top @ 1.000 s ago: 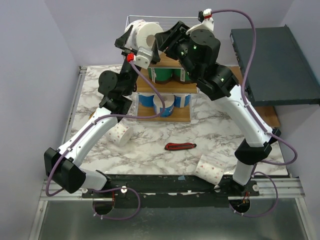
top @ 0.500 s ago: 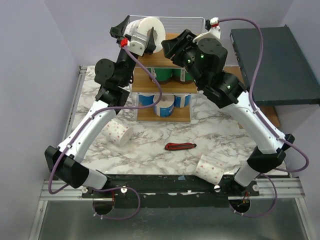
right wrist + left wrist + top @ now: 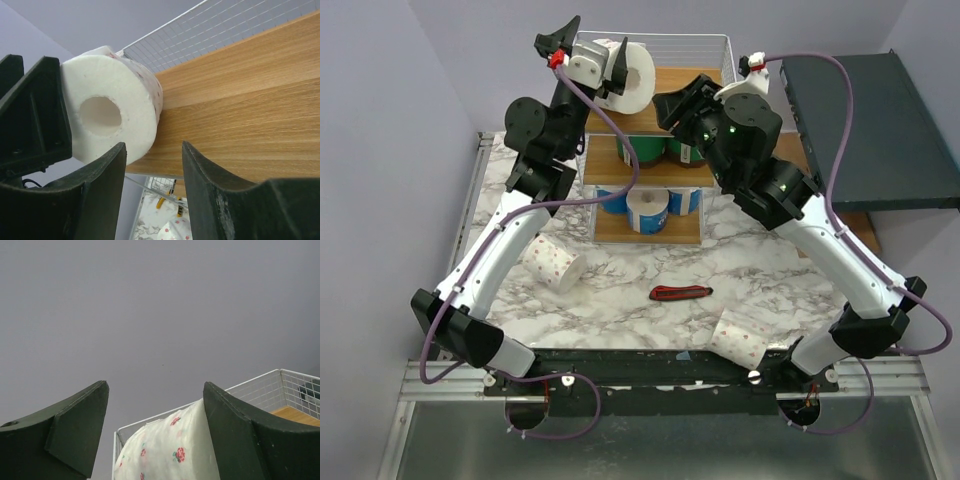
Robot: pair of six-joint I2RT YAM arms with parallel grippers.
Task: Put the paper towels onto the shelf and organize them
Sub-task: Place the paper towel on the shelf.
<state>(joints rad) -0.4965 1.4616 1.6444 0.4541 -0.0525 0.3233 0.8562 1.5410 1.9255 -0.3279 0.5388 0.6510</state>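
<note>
Top tier of the white wire shelf with wooden boards (image 3: 695,78): left end is taken by the white red-dotted paper towel roll (image 3: 135,100), with the left gripper (image 3: 155,385) around it. The board right of it is bare up to the wire wall. The right gripper (image 3: 152,144) hangs at that tier's front edge and blocks entry there. The middle tier is packed with green-wrapped rolls (image 3: 645,150) where visible, and the bottom tier with blue-wrapped rolls (image 3: 612,198). On the table, the red-and-black utility knife (image 3: 680,293) lies mid-front with room around it.

Tall white wire shelf (image 3: 615,228) with three wooden tiers, at the far side. A dotted white roll (image 3: 632,72) lies sideways at the top tier's left end. Green-wrapped rolls (image 3: 645,150) sit on the middle tier and blue-wrapped rolls (image 3: 612,198) on the bottom. Nearer, a left dotted roll (image 3: 552,264) and a right dotted roll (image 3: 742,338) lie loose.
</note>
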